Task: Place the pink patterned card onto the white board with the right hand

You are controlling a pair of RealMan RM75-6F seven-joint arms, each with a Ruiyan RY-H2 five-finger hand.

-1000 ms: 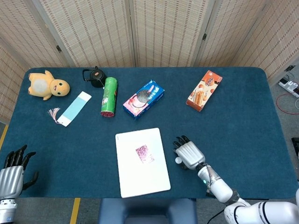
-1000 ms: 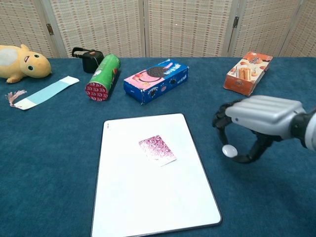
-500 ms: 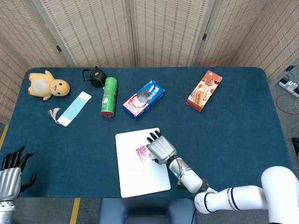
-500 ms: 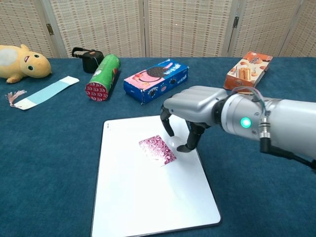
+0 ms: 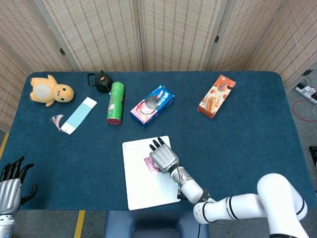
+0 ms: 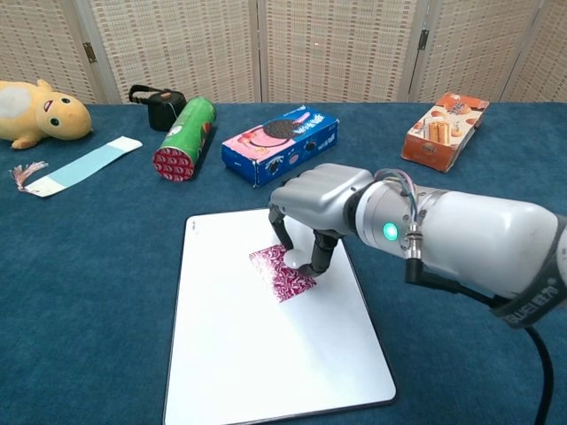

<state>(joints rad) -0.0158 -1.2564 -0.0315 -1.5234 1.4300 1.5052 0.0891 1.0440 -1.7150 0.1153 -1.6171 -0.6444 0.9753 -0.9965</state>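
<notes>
The pink patterned card (image 5: 149, 163) (image 6: 285, 275) lies flat on the upper middle of the white board (image 5: 148, 191) (image 6: 266, 354). My right hand (image 5: 163, 156) (image 6: 323, 199) hovers low over the card's far right part, fingers curved down and apart. The fingertips hold a small white disc just over the card; the hand hides part of the card in the head view. The card is not lifted. My left hand (image 5: 11, 182) stays at the table's near left corner, fingers spread, holding nothing; it shows only in the head view.
Along the far side lie a yellow plush toy (image 5: 49, 90), a blue bookmark with a tassel (image 5: 79, 115), a small black object (image 5: 100, 82), a green can on its side (image 5: 116, 102), a blue cookie box (image 5: 152, 104) and an orange snack box (image 5: 216, 95).
My right hand moved left from the table beside the board onto it, lowering until the white disc it holds was just over the card. The card and the left hand stayed put.
</notes>
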